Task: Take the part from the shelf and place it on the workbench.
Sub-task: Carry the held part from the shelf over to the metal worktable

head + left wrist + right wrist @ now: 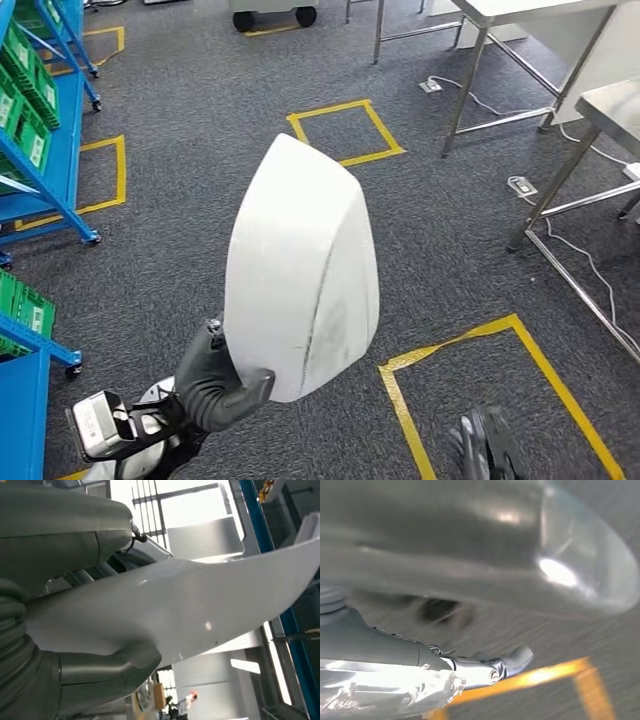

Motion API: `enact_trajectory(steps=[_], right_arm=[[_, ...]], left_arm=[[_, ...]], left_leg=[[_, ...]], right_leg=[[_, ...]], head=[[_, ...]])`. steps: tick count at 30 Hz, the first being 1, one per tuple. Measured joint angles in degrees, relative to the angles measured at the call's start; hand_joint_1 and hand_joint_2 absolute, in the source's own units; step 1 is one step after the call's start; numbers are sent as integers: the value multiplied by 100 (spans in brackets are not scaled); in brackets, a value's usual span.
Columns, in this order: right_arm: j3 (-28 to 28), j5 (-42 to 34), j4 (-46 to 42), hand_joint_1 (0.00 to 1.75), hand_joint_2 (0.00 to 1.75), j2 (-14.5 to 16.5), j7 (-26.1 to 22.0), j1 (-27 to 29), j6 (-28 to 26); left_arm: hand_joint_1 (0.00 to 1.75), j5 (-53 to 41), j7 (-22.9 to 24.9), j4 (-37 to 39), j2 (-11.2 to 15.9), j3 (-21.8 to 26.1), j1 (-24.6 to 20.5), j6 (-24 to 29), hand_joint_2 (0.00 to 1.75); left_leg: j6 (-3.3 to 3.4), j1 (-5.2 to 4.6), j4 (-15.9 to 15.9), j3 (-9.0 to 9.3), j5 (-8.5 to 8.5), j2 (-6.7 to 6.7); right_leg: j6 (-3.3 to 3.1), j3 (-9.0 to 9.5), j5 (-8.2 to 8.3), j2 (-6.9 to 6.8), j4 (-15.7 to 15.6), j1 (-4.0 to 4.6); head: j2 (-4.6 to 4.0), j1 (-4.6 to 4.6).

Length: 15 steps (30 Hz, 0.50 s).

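Note:
The part is a large white curved shell, held up in mid-air over the grey carpet in the head view. My left hand grips its lower left edge, with the thumb across the front face. In the left wrist view the part runs as a smooth white sheet between the thumb and the fingers above it. My right hand hangs low at the lower right and holds nothing. In the right wrist view the right hand stretches out over blurred floor. The steel workbench stands at the far right.
A blue shelf with green bins lines the left side. Yellow tape squares mark the carpet ahead, and one lies near my right side. A power strip and cables lie by the bench legs. A second steel table stands further back.

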Motion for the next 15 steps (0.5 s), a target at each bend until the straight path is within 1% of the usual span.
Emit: enact_trajectory(steps=[1,2,3,4,5,6,7,8,9,10,11,12,13,14,15], right_arm=[[-17,10,-3,0,0,100,86,-161,54],[-31,26,-5,0,0,176,110,-271,106],[-43,37,-4,0,0,229,105,-365,147],[-57,48,-3,0,0,268,84,-435,176],[-70,60,-3,0,0,293,51,-482,200],[-80,68,-3,0,0,308,20,-515,216],[-85,73,-3,0,0,319,-7,-532,234],[-86,76,-4,0,0,328,-29,-541,247],[-87,77,-4,0,0,334,-45,-556,256],[-89,77,-3,0,0,335,-62,-575,262],[-94,68,-1,0,0,335,-88,-592,264],[-101,50,5,0,0,335,-120,-606,271],[-107,28,17,0,0,335,-162,-606,291],[-111,6,33,0,0,334,-201,-601,313],[-115,-8,52,0,0,333,-233,-603,338]], left_arm=[[175,40,3,21,-3,-46,-29,9,175],[175,68,8,46,4,-86,-53,23,175],[175,90,10,72,16,-121,-71,37,175],[175,104,17,98,36,-154,-82,49,175],[175,111,25,120,54,-182,-86,59,175],[175,119,31,132,71,-205,-88,72,175],[175,127,37,139,82,-224,-94,85,175],[175,132,38,142,87,-238,-104,97,175],[175,137,38,142,92,-254,-116,105,175],[175,139,39,143,98,-269,-129,110,175],[175,141,42,147,103,-288,-143,112,175],[175,143,44,150,108,-309,-159,112,175],[175,144,46,154,110,-329,-179,112,175],[175,147,48,157,110,-347,-198,112,175],[175,148,48,158,108,-362,-216,112,175]], left_leg=[[-26,7,233,-111,-136,-156],[-39,14,572,-280,-300,-334],[-42,15,949,-486,-453,-441],[-38,13,1248,-661,-536,-495],[-28,12,1388,-760,-515,-529],[-11,10,1328,-758,-389,-556],[9,9,1072,-657,-181,-597],[29,12,723,-506,41,-692],[51,25,363,-348,196,-814],[61,33,93,-234,275,-918],[71,36,-54,-179,283,-990],[85,32,-112,-162,257,-987],[108,28,-134,-163,259,-930],[142,28,-157,-157,274,-870],[178,31,-179,-149,288,-807]], right_leg=[[-20,3,14,38,-13,-17],[-32,-5,20,66,-17,-23],[-46,-19,28,97,-17,-24],[-59,-34,36,142,-16,-21],[-64,-44,42,197,-16,-18],[-63,-48,48,260,-16,-16],[-55,-47,54,328,-15,-17],[-44,-50,60,390,-15,-22],[-26,-67,64,457,-2,-18],[0,-97,75,519,10,-21],[31,-135,88,575,16,-27],[70,-168,105,637,12,-35],[108,-204,124,684,-1,-53],[138,-237,117,646,10,-55],[163,-294,53,530,100,-48]], head=[[0,-15],[0,-28],[0,-37],[0,-40],[0,-43],[0,-44],[0,-46],[0,-47],[0,-47],[0,-46],[0,-44],[0,-45],[1,-45],[1,-44],[1,-29]])
